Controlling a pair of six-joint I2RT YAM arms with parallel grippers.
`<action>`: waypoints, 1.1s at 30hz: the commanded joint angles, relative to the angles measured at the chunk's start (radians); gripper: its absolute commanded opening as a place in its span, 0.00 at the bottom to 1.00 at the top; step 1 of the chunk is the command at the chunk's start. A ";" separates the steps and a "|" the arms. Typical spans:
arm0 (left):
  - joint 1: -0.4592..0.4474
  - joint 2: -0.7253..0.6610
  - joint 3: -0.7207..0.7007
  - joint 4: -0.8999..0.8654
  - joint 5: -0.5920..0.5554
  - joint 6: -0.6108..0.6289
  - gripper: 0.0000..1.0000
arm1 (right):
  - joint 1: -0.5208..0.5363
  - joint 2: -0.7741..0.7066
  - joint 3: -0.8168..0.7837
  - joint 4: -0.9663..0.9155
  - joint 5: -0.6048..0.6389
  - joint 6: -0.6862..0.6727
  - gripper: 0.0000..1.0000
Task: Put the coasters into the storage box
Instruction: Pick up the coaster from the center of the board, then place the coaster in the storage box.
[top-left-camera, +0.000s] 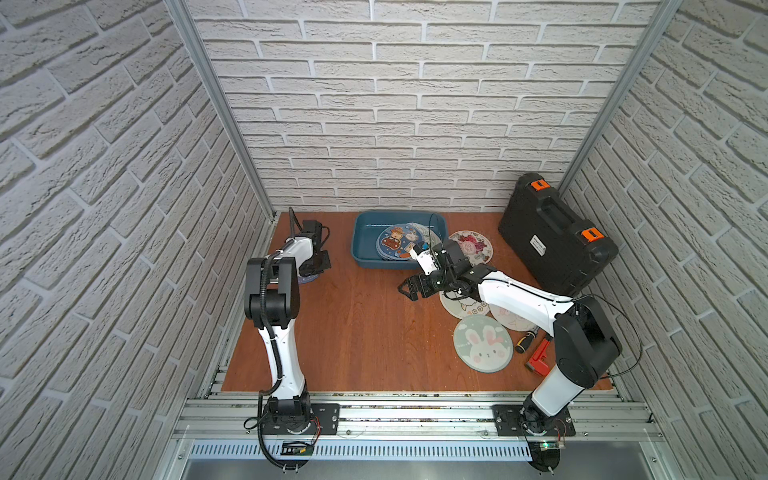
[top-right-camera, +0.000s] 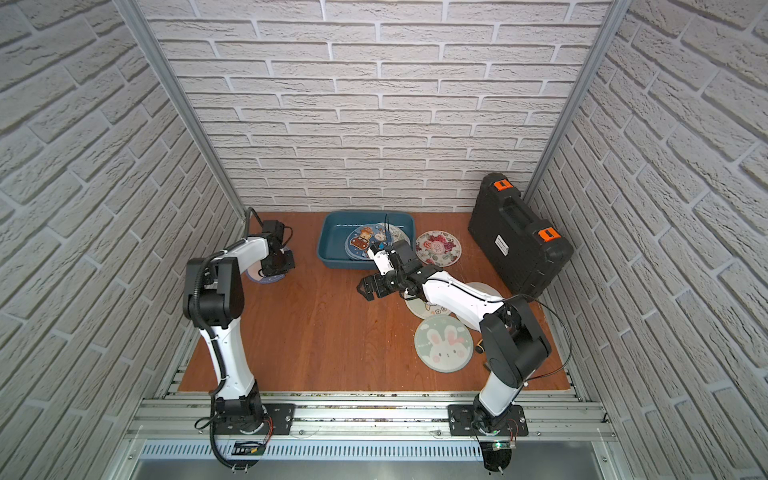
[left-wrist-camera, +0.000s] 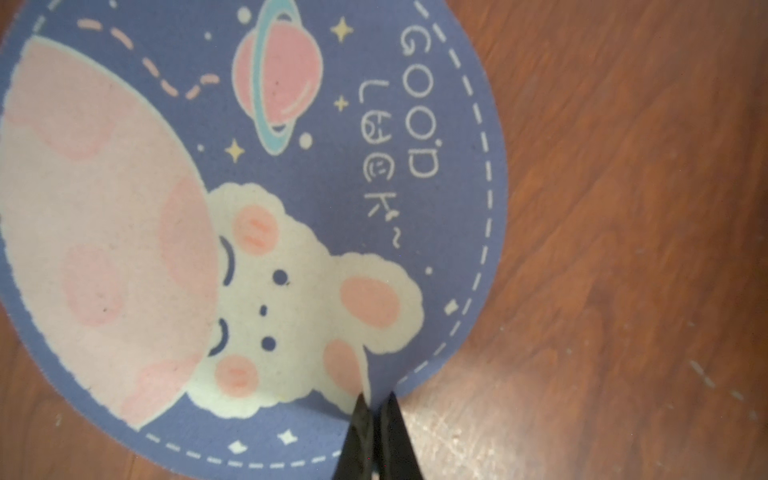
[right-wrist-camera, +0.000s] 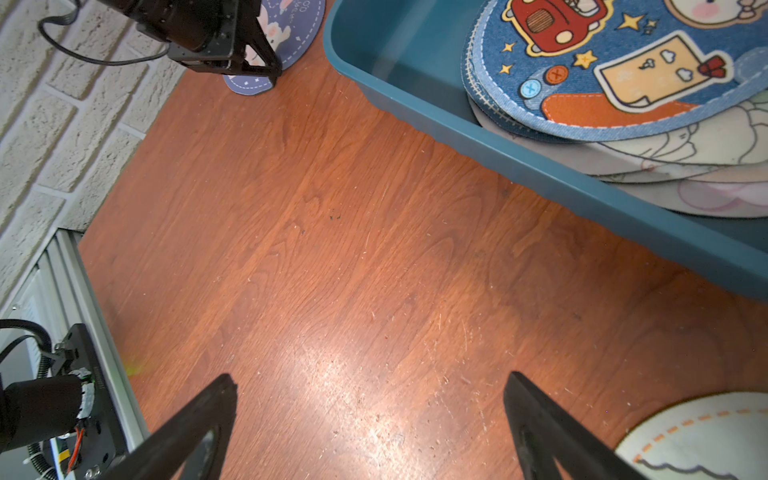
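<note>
A violet-blue coaster (left-wrist-camera: 316, 174) printed with a bear and a planet lies at the far left of the table (top-left-camera: 353, 332), also seen from above (top-right-camera: 261, 279). My left gripper (left-wrist-camera: 376, 401) is shut on this coaster's rim, pinching the edge between its black fingertips. The teal storage box (top-left-camera: 358, 243) at the back holds a stack of coasters (top-left-camera: 397, 242), topped by a blue one (right-wrist-camera: 602, 70). My right gripper (top-left-camera: 409, 289) hangs open over bare wood just in front of the box, with nothing between its fingers (right-wrist-camera: 216, 399). More coasters lie at the right: a rose one (top-left-camera: 471, 247), a bunny one (top-left-camera: 482, 343) and a cream one (top-left-camera: 459, 306) partly under the right arm.
A black hard case (top-left-camera: 552, 237) with orange latches stands at the back right. A screwdriver (top-left-camera: 525, 340) and a red tool (top-left-camera: 540, 355) lie near the right arm's base. Brick-patterned walls close in on three sides.
</note>
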 joint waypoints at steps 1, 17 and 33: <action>0.008 -0.059 -0.077 -0.006 0.053 0.004 0.00 | 0.015 0.002 0.034 -0.007 0.038 0.008 1.00; -0.200 -0.500 -0.498 0.190 0.103 -0.112 0.00 | 0.041 0.051 0.111 0.018 0.014 0.036 1.00; -0.512 -0.701 -0.658 0.335 0.148 -0.289 0.00 | 0.076 0.163 0.189 0.031 -0.077 0.090 0.90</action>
